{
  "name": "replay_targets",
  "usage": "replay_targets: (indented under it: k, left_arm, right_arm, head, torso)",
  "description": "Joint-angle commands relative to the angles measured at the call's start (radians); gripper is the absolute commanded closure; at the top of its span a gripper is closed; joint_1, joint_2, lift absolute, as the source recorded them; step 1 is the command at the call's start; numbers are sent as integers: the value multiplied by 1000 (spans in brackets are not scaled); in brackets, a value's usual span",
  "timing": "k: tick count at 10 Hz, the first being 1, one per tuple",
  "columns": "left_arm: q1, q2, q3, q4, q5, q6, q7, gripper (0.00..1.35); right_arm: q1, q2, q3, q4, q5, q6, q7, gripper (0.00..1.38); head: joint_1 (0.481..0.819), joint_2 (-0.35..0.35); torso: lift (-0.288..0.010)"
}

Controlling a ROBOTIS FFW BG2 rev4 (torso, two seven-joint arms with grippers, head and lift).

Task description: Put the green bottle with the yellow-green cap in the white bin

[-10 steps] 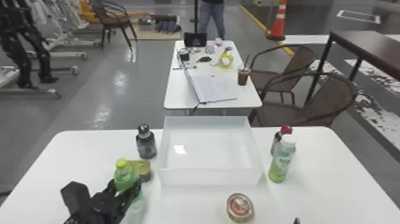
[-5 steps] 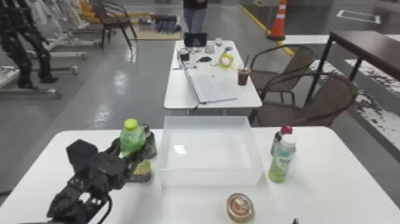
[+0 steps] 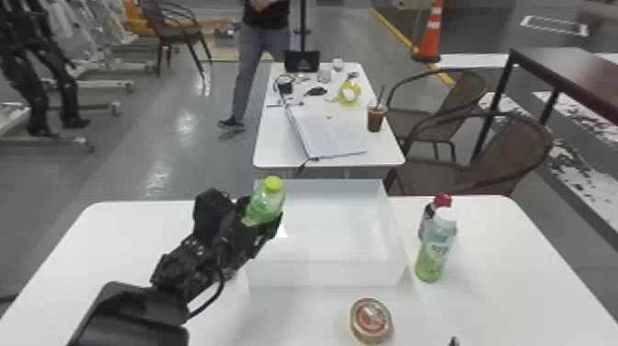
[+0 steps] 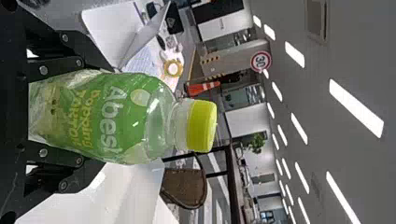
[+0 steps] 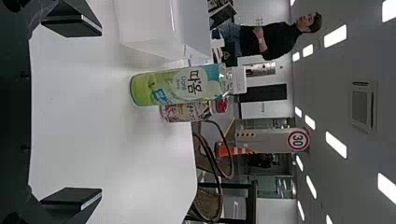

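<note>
Left tool grips the green bottle, cap up, tipped slightly right, by the left wall of the white bin; the left wrist view shows its long axis running outward with the fingers. Head view adds a round tin; right tool gapes wide, empty.

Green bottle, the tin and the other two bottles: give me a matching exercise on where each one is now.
1. green bottle
2. white-capped bottle
3. round tin
4. red-capped bottle

A. nearest the robot of these four
B. just behind another standing bottle
C. in the left gripper
D. standing, with another bottle behind it

Pairs: 1-C, 2-D, 3-A, 4-B
</note>
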Motion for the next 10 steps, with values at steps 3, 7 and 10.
replay_targets:
  k: [3, 7, 10]
  left_arm:
    - [-160, 51, -207, 150, -147, -39, 1, 802]
    - [-234, 83, -345, 241, -316, -70, 35, 222]
    - [-222, 80, -311, 239, -314, -90, 35, 117]
  right_arm:
    - [-3, 1, 3, 10, -4, 0, 0, 88]
    - [-6, -1, 5, 16, -14, 0, 2, 87]
    - [-6, -4, 5, 17, -18, 0, 3, 88]
  head:
    - [549, 0]
    - [549, 0]
    - [549, 0]
  torso:
    - [-100]
    - [-100]
    - [-100]
